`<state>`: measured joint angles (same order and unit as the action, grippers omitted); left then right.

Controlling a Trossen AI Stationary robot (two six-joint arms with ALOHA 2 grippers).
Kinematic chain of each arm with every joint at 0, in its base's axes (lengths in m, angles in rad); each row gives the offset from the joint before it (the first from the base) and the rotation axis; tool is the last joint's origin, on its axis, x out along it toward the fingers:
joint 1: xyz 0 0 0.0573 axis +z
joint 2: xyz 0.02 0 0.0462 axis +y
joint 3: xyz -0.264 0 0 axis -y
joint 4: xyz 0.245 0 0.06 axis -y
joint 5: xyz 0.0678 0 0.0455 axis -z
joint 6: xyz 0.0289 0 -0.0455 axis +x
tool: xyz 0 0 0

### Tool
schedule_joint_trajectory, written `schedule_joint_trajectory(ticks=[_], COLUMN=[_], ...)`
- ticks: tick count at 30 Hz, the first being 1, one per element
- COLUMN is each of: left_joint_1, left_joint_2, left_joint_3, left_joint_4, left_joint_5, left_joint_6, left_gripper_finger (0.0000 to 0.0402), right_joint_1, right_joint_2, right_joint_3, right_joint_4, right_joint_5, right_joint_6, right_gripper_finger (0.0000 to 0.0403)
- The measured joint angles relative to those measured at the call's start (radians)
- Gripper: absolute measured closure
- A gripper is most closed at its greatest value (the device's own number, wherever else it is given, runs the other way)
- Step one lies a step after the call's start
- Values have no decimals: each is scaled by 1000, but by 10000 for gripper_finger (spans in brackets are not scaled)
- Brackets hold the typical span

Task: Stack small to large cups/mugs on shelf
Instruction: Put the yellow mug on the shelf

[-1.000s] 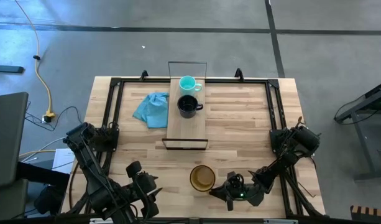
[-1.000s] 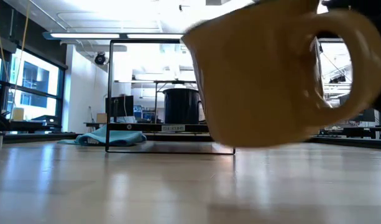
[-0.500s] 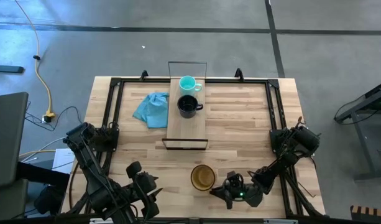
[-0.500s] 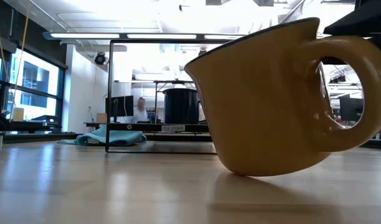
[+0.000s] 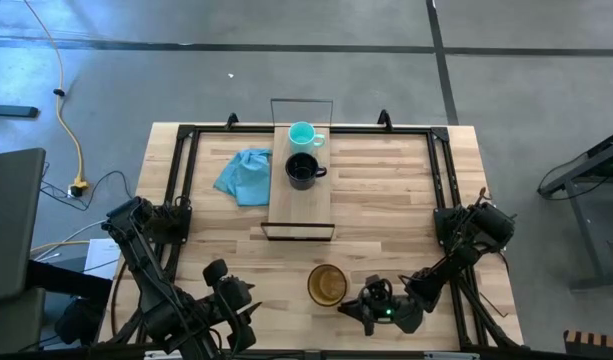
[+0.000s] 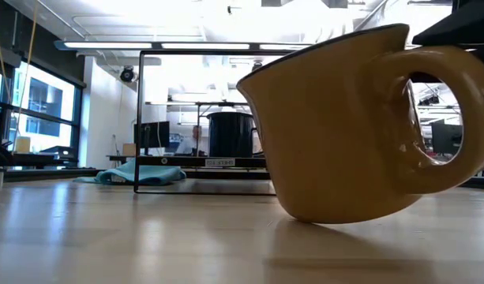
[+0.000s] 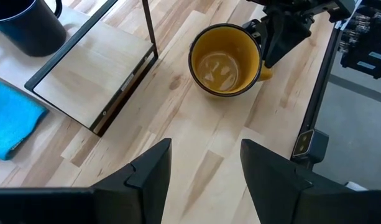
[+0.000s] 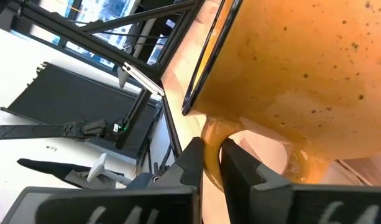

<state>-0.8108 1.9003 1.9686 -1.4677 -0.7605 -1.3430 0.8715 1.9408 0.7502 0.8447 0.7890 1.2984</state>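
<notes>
Pale plank table (image 5: 386,200): glossy amber-orange mug (image 5: 327,285) sits tilted near the front edge, my right hand (image 8: 211,163) pinching its looped handle. Left hand (image 7: 202,171) spread, empty. Teal mug (image 5: 303,134) and black mug (image 5: 302,170) on the light-wood shelf (image 5: 301,205).

Glossy speckled amber mug (image 6: 344,126), pale wood table (image 5: 386,190)

Two mugs (image 5: 304,153) on shelf (image 5: 301,205), third mug (image 5: 326,285) on table (image 5: 386,190) before it
</notes>
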Motion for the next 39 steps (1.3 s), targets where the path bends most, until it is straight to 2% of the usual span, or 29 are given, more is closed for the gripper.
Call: schedule_joint_trajectory(ticks=[11,22,29,34,39], left_joint_1=[0,0,0,0,0], left_joint_2=[0,0,0,0,0], left_joint_3=[0,0,0,0,0], left_joint_4=[-10,-21,-21,-21,-20], left_joint_5=[0,0,0,0,0], left_joint_6=[3,2,-1,0,0], left_gripper_finger=[220,220,220,220,220], right_joint_1=[1,4,33,52,53], right_joint_2=[0,0,-4,-86,-251], right_joint_3=[0,0,0,0,0], right_joint_4=[-18,-43,-117,-303,-569], right_joint_5=[23,6,4,22,27], right_joint_6=[-1,6,77,126,130], right_gripper_finger=[317,314,313,313,313])
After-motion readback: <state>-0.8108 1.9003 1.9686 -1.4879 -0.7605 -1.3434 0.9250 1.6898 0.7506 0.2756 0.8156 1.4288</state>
